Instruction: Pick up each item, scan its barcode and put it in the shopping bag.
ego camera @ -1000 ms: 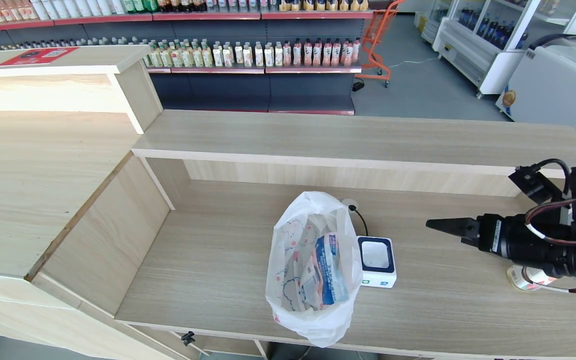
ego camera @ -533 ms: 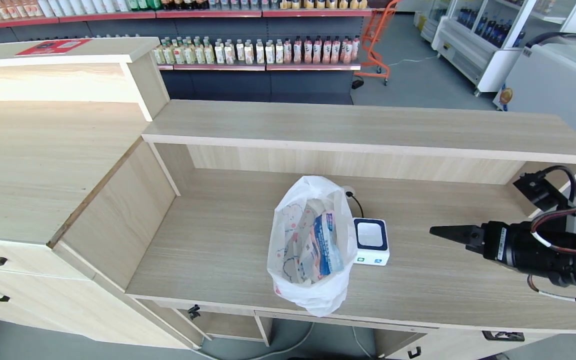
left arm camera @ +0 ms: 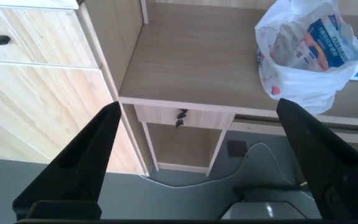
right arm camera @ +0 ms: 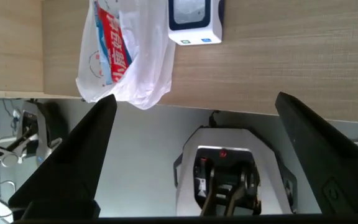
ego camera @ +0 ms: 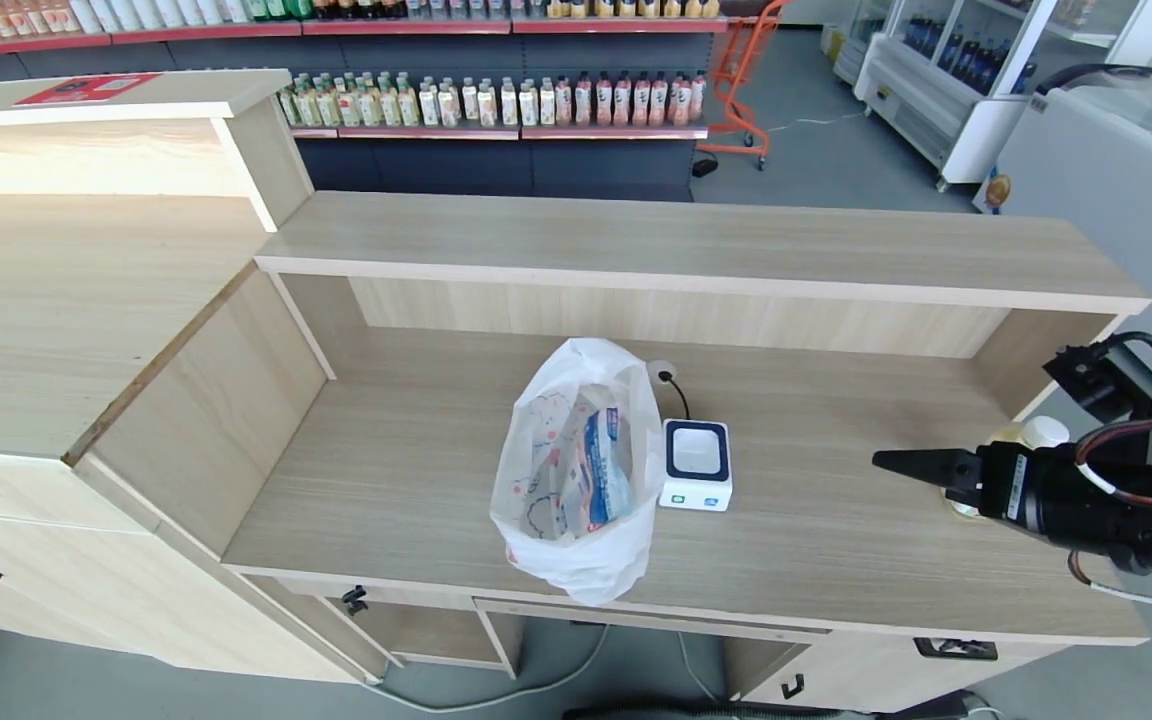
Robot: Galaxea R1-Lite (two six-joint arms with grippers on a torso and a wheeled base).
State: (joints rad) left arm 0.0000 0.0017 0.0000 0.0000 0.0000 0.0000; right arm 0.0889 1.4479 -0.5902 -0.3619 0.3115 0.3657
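Shop bench (ego camera: pixel 836 540) — shopping bag (ego camera: pixel 576 480), scanner (ego camera: pixel 698 465), bottle (ego camera: pixel 1044 431) behind wide-open, empty right hand (ego camera: pixel 884 460); left hand (left arm camera: pixel 199 104) likewise wide — careless swing could topple bottle.

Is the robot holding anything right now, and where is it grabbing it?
Nothing is held. The left gripper and the right gripper both have their fingers spread apart with nothing between them.

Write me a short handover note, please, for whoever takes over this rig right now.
Left gripper: jaws open, empty, out in front of the counter.
Right gripper: jaws open, empty, over the counter's right end.
Shopping bag stands on the counter with packets inside, scanner beside it.
Done: those packets bagged.
Left: white-capped bottle, partly hidden behind the right arm, apparently unscanned.
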